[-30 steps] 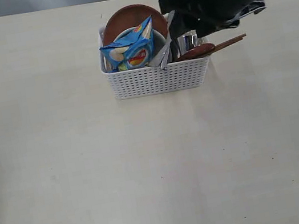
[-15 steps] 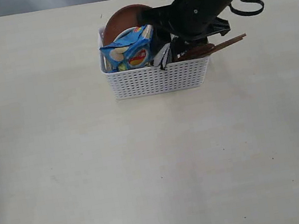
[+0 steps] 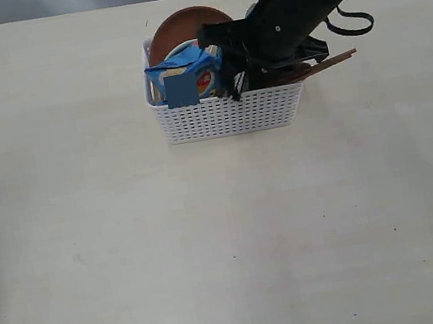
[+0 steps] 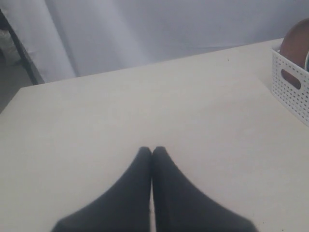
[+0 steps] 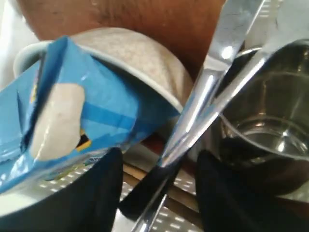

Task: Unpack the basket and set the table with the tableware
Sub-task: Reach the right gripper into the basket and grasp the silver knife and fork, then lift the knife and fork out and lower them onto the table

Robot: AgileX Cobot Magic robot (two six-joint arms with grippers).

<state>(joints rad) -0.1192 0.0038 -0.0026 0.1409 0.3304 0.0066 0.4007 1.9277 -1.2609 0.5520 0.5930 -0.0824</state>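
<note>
White lattice basket [image 3: 225, 114] sits far back on the cream counter [image 3: 132, 252], still packed: brown plate [image 3: 180, 24] upright behind, bowl [image 5: 140, 58] with the blue bag [image 3: 183, 77] against it, steel cutlery [image 5: 203, 92], cup [image 5: 270, 125], chopsticks [image 3: 332, 63] jutting over the right rim. Right fingers [image 5: 99, 193] reach inside, spread, one either side of the cutlery, gripping nothing. Left fingers [image 4: 140, 174] hover pressed together, well off from the basket.

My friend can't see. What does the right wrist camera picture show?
The right gripper has its open jaws on either side of shiny steel cutlery in the basket. Beside it are a blue snack bag, a pale bowl, a brown plate and a steel cup.
</note>
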